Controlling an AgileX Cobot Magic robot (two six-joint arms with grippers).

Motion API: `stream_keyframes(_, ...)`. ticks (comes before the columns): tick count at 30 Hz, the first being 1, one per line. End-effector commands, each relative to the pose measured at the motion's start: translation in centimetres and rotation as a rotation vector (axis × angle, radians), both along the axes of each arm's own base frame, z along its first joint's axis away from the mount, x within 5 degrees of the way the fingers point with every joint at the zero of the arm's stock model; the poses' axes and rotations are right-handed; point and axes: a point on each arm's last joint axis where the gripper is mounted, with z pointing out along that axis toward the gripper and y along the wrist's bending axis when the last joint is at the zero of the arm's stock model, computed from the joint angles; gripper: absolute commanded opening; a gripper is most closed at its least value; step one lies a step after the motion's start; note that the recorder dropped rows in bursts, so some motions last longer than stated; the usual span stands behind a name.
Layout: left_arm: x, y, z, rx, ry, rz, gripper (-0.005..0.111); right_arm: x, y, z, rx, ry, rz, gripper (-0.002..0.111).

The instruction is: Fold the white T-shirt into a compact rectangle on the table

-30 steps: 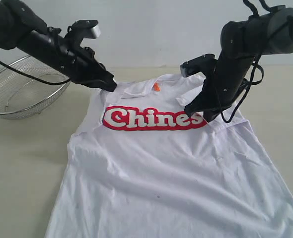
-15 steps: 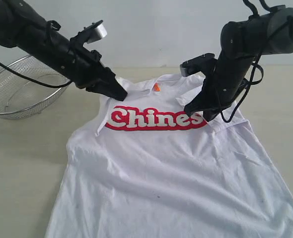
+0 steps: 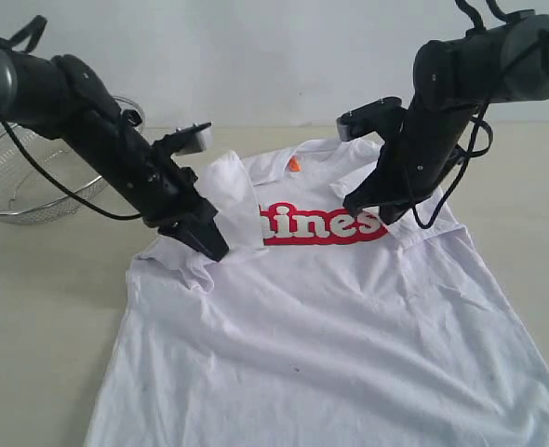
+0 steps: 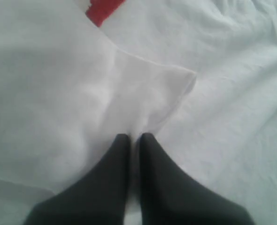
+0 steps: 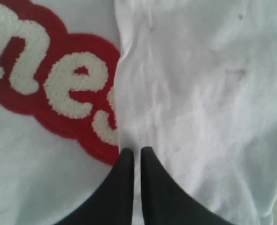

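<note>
The white T-shirt lay chest-up on the tabletop, and only "ines" of the red lettering could be read. A flap of the shirt's own cloth, pinched tight in the closed left claw, covered the first letters. The right claw was clamped together on a folded edge right by the last "s". The small orange tag at the neck was too tiny to read. A wire basket sat off by the left arm, clear of the shirt.
</note>
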Motion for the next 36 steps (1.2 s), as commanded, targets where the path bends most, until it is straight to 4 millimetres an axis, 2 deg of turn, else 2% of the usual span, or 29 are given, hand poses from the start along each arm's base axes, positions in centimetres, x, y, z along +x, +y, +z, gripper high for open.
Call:
stream_keyframes(1, 0.4, -0.9, -1.2, -0.011, -0.034, 0.016, 0.005, 0.2, -0.3, 0.2, -0.001, -0.019, 0.001, 0.0)
stream_keyframes(4, 0.7, -1.3, -1.6, -0.045, -0.056, 0.024, 0.018, 0.4, -0.3, 0.3, 0.0, -0.033, 0.003, 0.0)
stream_keyframes(9, 1.2, -1.4, -1.3, -0.051, -0.08, 0.059, 0.061, 0.5, -0.1, 0.5, 0.012, -0.055, 0.035, 0.0)
stream_keyframes(11, 1.6, -1.3, -0.9, -0.045, -0.08, 0.077, 0.067, 0.6, 0.3, 0.6, 0.047, -0.07, 0.063, 0.0)
stream_keyframes(16, 2.4, -0.9, 1.2, 0.01, -0.15, 0.061, 0.062, 1.5, 1.6, 2.4, 0.182, -0.136, 0.104, 0.0)
stream_keyframes(20, 3.3, 0.5, 3.2, 0.072, -0.214, 0.11, 0.058, 2.4, 2.1, 4.0, 0.233, -0.191, 0.101, 0.0)
stream_keyframes(23, 3.9, 2.0, 3.2, 0.15, -0.227, 0.168, 0.056, 2.7, 2.5, 5.0, 0.258, -0.202, 0.145, 0.0)
stream_keyframes(26, 3.7, 3.3, 2.8, 0.227, -0.18, 0.177, 0.052, 2.8, 2.8, 5.6, 0.288, -0.216, 0.164, 0.0)
stream_keyframes(30, 2.9, 4.0, 2.6, 0.257, -0.092, 0.122, 0.041, 3.3, 2.9, 4.4, 0.292, -0.183, 0.165, 0.0)
stream_keyframes(32, 2.9, 4.0, 2.6, 0.257, -0.096, 0.124, 0.03, 3.5, 3.2, 3.1, 0.295, -0.137, 0.169, 0.0)
stream_keyframes(35, 3.0, 3.9, 2.7, 0.253, -0.112, 0.117, 0.006, 3.9, 3.4, 1.1, 0.3, -0.095, 0.158, 0.0)
stream_keyframes(36, 3.0, 3.8, 2.7, 0.246, -0.12, 0.105, 0.005, 4.0, 3.6, 0.4, 0.299, -0.084, 0.159, 0.0)
